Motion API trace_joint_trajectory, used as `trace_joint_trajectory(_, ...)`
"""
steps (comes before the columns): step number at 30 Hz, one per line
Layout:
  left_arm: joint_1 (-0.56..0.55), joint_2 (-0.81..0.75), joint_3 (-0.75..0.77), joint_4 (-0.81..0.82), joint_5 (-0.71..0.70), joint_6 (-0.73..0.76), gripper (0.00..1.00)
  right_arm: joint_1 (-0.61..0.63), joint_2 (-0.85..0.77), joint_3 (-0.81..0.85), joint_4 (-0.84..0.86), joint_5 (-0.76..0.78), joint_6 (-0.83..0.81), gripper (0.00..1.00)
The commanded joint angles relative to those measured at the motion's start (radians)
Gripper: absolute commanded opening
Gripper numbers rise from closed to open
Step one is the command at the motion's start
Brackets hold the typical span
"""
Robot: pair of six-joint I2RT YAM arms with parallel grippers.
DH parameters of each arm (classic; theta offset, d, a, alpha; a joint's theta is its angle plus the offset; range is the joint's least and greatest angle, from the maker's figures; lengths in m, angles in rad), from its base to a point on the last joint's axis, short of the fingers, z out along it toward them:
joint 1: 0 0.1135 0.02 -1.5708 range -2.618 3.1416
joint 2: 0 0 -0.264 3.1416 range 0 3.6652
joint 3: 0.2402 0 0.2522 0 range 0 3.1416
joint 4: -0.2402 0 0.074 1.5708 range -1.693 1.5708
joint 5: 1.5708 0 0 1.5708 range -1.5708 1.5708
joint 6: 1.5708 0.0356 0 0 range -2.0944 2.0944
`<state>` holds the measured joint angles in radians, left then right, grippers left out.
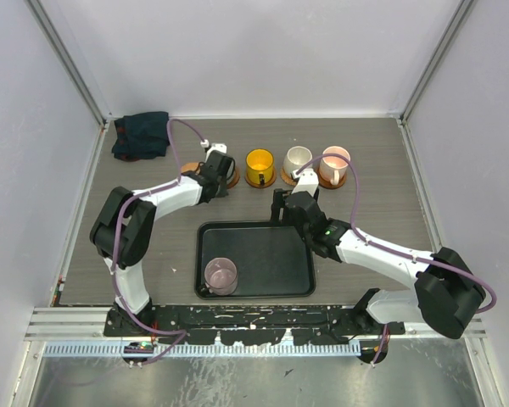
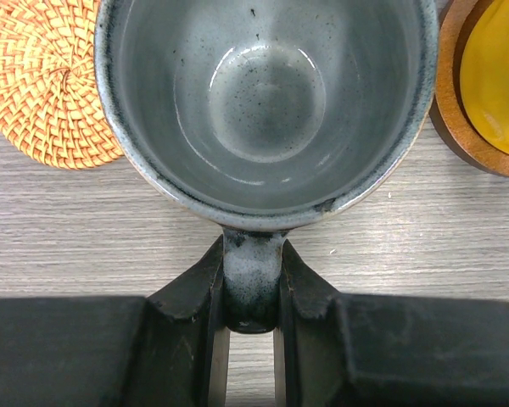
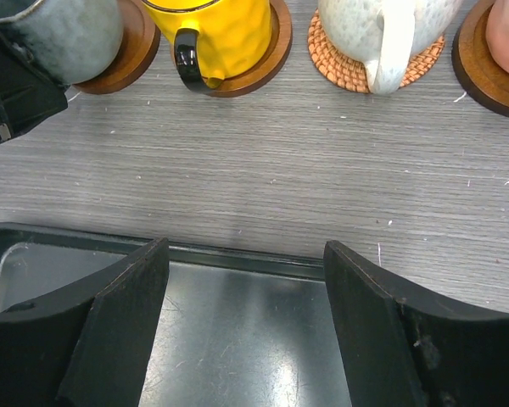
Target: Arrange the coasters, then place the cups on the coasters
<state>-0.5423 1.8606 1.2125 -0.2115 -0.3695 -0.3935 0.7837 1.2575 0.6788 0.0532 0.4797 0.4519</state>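
Note:
My left gripper (image 2: pixel 252 271) is shut on the handle of the grey-green cup (image 2: pixel 267 102), at the left end of the row. That cup (image 3: pixel 68 34) is over a wooden coaster (image 3: pixel 131 51); I cannot tell whether it rests on it. A woven coaster (image 2: pixel 42 80) lies bare just left of it. The yellow cup (image 1: pixel 260 165), white cup (image 1: pixel 298 159) and pink cup (image 1: pixel 334 164) each stand on a coaster. The mauve cup (image 1: pixel 220 275) stands in the black tray (image 1: pixel 271 254). My right gripper (image 3: pixel 246 280) is open and holds nothing, above the tray's far edge.
A dark blue cloth (image 1: pixel 142 136) lies bunched in the back left corner. The white cup's coaster (image 3: pixel 348 64) is woven; the yellow cup's coaster (image 3: pixel 267 59) is wood. White walls close in the table on three sides.

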Motion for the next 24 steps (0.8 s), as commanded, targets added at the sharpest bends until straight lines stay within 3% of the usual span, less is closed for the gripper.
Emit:
trace_joint_trajectory(1, 0.001, -0.089, 0.07, 0.108, -0.029, 0.031, 0.0, 0.004, 0.001, 0.011, 0.06, -0.01, 0.014, 0.78)
trace_joint_trajectory(24, 0.025, 0.001, 0.279, -0.162, 0.008, 0.014, 0.0, 0.003, -0.022, -0.01, 0.057, -0.034, 0.037, 0.78)
